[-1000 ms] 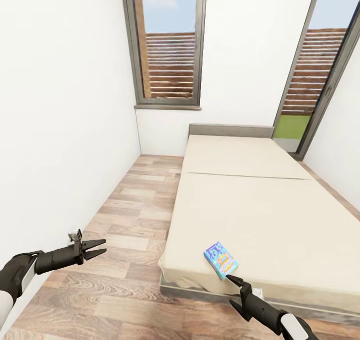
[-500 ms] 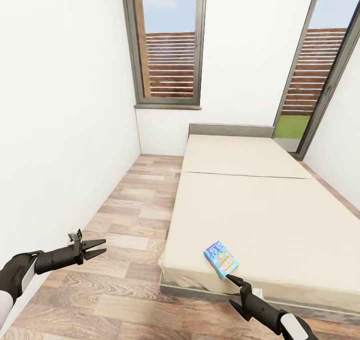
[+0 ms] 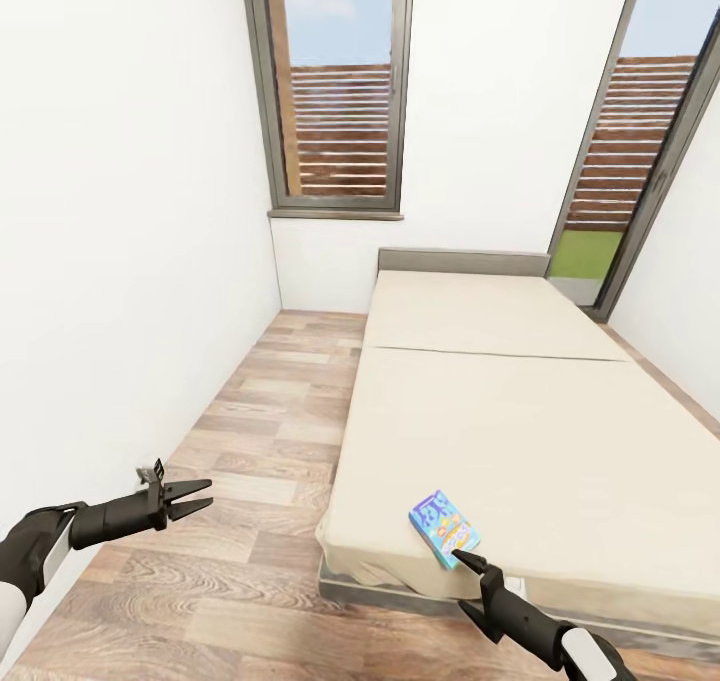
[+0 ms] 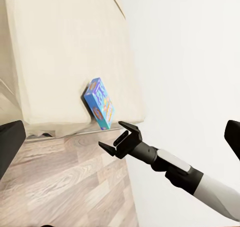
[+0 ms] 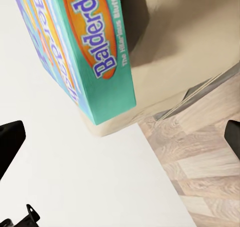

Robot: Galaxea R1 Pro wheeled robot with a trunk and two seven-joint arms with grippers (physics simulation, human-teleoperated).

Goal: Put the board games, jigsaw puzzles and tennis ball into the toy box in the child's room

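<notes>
Right gripper (image 3: 462, 583), jaws spread, poised just short of blue game (image 3: 443, 528) near bed (image 3: 520, 431) corner; left gripper (image 3: 192, 495) open over floor. Risk: nudging game off edge.

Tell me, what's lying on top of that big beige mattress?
A light blue cartoon game box lies near the beige mattress's front corner, by the right gripper. Beneath the box is hidden.

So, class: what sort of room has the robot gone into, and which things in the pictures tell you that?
Most likely a bedroom, probably a child's. A long beige bed takes up much of the wood-plank floor, a brightly printed board game lies near the bed's corner, and tall windows look onto a slatted fence.
</notes>
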